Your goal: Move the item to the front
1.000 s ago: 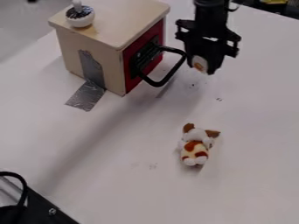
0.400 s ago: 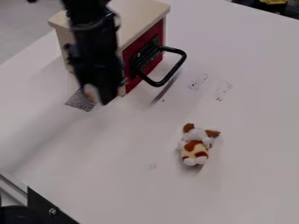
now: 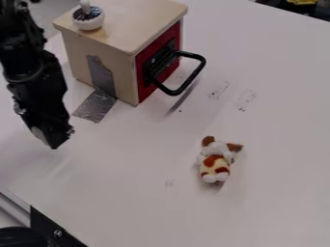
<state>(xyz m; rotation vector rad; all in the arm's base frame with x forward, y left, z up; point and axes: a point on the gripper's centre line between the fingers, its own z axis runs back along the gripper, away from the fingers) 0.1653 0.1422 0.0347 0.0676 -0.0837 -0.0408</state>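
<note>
The task's item, a plush toy (image 3: pixel 215 165), lay on the worktop (image 3: pixel 145 164), right of centre and below the wooden box (image 3: pixel 103 50) in the camera view. Its long axis ran nearly top to bottom in the view—the eared end pointed toward the upper edge and the two rounded white feet pointed toward the lower edge. One brown ear stood out at the upper left, the other at the right. The direction of its face could not be determined. The toy's surface was soft and fuzzy, white at the head and cream with rust-brown patches on the body.

The gripper (image 3: pixel 53 141) was at the left of the view, pointed down and slightly right, well apart from the toy. Whether it was spread or pressed together could not be told. The arm (image 3: pixel 29 67) was black, with jointed, angular sections, and entered from the upper left.

The box had flat, pale wood faces and straight edges. Its red door (image 3: pixel 171 69) carried a black looped handle (image 3: pixel 193 77) with rounded corners. On top sat a rounded white knob (image 3: pixel 88 21) with a dark speckled upper face and a small upright tip. A strip of silver tape (image 3: pixel 97 103)—creased and shiny—ran down the box's side and onto the worktop. The worktop was smooth and pale, with faint dark smudges (image 3: pixel 245 100) right of the handle. At the lower left was a flat black plate (image 3: pixel 48 226) with a screw, beside a straight metal rail (image 3: pixel 14 201).
</note>
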